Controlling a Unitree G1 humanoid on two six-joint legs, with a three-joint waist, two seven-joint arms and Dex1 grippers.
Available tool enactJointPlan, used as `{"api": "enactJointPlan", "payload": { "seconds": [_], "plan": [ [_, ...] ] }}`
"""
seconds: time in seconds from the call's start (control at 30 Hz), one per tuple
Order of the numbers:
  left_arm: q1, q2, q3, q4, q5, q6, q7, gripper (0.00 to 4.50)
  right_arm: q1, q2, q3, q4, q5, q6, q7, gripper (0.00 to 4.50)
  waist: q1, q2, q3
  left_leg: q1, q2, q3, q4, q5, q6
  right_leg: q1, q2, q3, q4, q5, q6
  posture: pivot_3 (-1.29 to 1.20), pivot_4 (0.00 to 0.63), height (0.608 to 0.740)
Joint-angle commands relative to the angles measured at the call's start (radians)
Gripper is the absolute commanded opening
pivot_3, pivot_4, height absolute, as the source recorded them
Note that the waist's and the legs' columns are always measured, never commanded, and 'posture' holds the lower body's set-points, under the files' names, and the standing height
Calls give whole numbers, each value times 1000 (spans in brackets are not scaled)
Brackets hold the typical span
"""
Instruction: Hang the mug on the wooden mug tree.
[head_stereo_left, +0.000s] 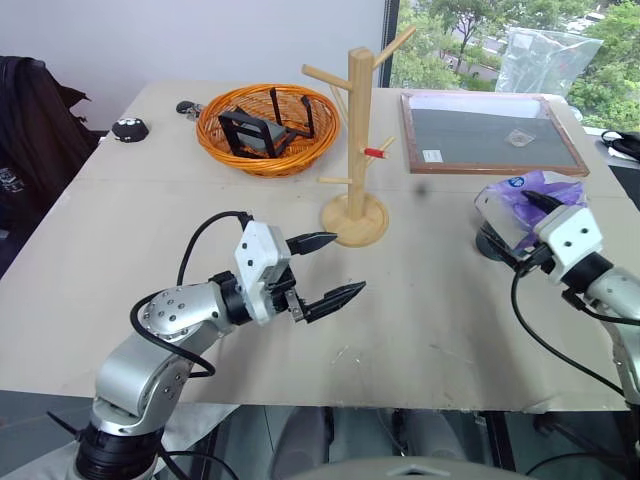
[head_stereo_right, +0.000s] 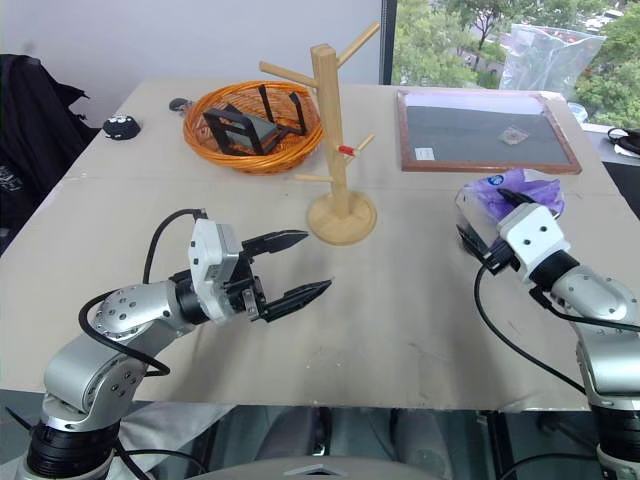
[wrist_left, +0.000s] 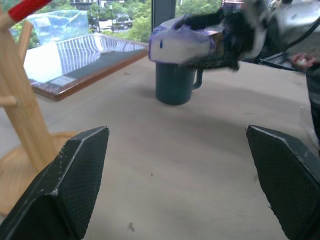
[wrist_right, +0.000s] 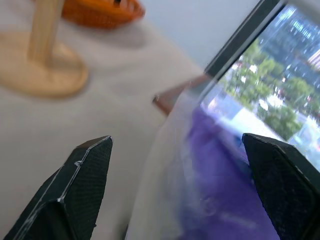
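Right gripper (head_stereo_right: 487, 228) wide open, empty, beside purple packet (head_stereo_right: 520, 190) | left gripper (head_stereo_left: 328, 268) wide open, empty, near mug tree (head_stereo_left: 356, 150) | mug (wrist_left: 175, 83) stands on table (head_stereo_left: 420, 320) under packet, well apart from tree | nothing grasped or hung yet; all remains.

Prob. office/lab: plain table (head_stereo_left: 420, 300), big window (head_stereo_left: 480, 40) w/ trees.
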Motion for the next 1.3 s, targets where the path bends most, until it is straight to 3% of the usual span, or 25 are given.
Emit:
{"api": "enactJointPlan", "payload": {
  "seconds": [0.03,0.27,0.3,0.63,0.8,0.97,1.2,1.3],
  "plan": [
    [-9,7,14,-48,-19,-3,12,4500,-38,-25,-14,11,-57,-35,-27,3388,-2,0,0,0,0,0,0,0,0,0,0,0,0,0,0,0,150,737],
    [10,8,17,-54,-16,-12,19,4500,-49,-24,-21,18,-86,-73,-29,96,-2,0,0,0,0,0,0,0,0,0,0,0,0,0,0,0,150,737],
    [9,8,17,-54,-16,-13,20,4500,-51,-20,-25,16,-80,-77,-30,27,-2,0,0,0,0,0,0,0,0,0,0,0,0,0,0,0,150,737],
    [-46,-30,-6,-39,-60,-13,15,4500,-56,-51,-150,-7,-106,-126,-96,27,5,0,0,0,0,0,0,0,0,0,0,0,0,0,0,0,150,737],
    [-93,-26,-75,-23,-88,17,-34,4500,78,-83,-307,-39,-134,-25,-101,27,11,0,0,-1,0,1,0,0,0,0,0,-1,0,0,0,0,150,737],
    [-94,60,-174,38,-25,-17,-197,4500,295,12,-451,-130,-129,126,-130,27,20,1,0,-1,0,4,0,0,0,0,1,-1,-1,0,0,0,150,737],
    [-136,30,-242,87,26,-79,-265,4500,436,126,-406,-249,-135,278,-136,27,1,2,0,2,0,4,0,0,0,1,2,1,0,0,0,0,150,737],
    [-138,22,-250,93,45,-96,-270,4500,453,147,-414,-265,-117,273,-134,1040,-1,2,0,1,0,3,0,0,0,1,2,3,-1,0,0,0,150,737]
  ]
}}
